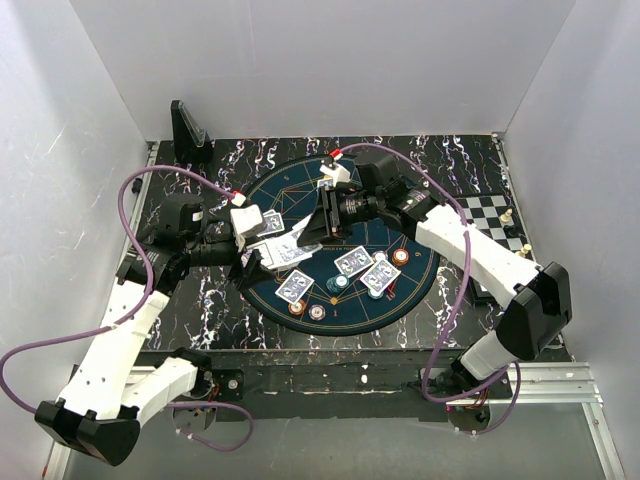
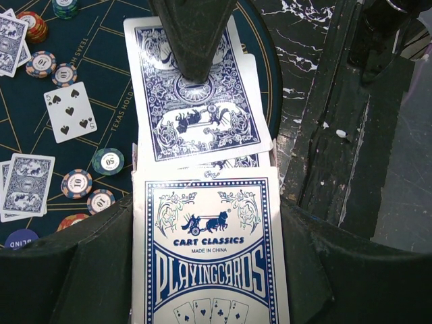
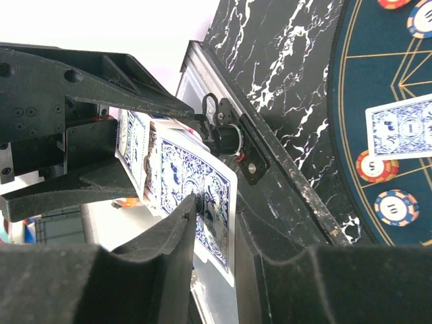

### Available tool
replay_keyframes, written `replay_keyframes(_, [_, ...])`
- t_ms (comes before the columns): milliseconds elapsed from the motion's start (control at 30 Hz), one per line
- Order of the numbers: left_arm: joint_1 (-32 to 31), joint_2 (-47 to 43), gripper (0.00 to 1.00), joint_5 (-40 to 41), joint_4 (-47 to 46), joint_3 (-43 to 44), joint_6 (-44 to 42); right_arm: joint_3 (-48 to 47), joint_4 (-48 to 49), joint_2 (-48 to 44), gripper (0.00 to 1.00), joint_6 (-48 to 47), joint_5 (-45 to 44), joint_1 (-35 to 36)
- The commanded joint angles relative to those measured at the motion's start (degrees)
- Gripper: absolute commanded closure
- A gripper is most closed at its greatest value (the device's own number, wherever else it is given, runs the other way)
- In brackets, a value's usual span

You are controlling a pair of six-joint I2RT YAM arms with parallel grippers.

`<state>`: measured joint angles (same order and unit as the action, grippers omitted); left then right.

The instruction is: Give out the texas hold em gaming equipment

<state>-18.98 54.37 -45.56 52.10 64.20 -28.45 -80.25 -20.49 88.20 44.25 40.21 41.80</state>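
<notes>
**Card box clamped in the left claw, one card between the right claw's fingers**

A black marbled table (image 1: 460, 160) carried a round dark-blue poker mat (image 1: 290, 182), with a chessboard (image 1: 490, 215) at its right edge and a black stand (image 1: 188, 128) at the back left. Over the mat's left part, the left gripper (image 2: 206, 223) was clamped on a blue-white playing-card box (image 2: 209, 270), from which cards fanned out. The right gripper (image 3: 217, 219) met it there, with its fingers on either side of the top card (image 2: 196, 115). One finger (image 2: 192, 34) touched the card's patterned back, but whether the card was pinched could not be told. Face-down cards (image 1: 354, 262) and a five of spades (image 2: 69, 112) lay on the mat, among a teal chip (image 2: 108, 160) and orange-striped chips (image 2: 76, 183).
</notes>
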Motion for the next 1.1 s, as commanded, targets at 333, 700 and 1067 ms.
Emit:
replay_keyframes(333, [-0.18,-2.25,0.98,-1.64,-2.0,-0.4,0.41,-11.15,-11.06,-3.48,0.81,-8.21,-5.05,-1.81])
replay_keyframes(700, [-0.18,-3.22,0.98,-1.55,-2.0,-1.54,0.85,-20.2,-16.07,-4.36,0.99,-12.17,-8.83,-4.97])
replay_keyframes(1067, [-0.18,-4.53,0.98,-2.51,-0.68,-0.48,1.64,-29.25,-28.19,10.03,0.99,-23.15,-27.79,-7.53])
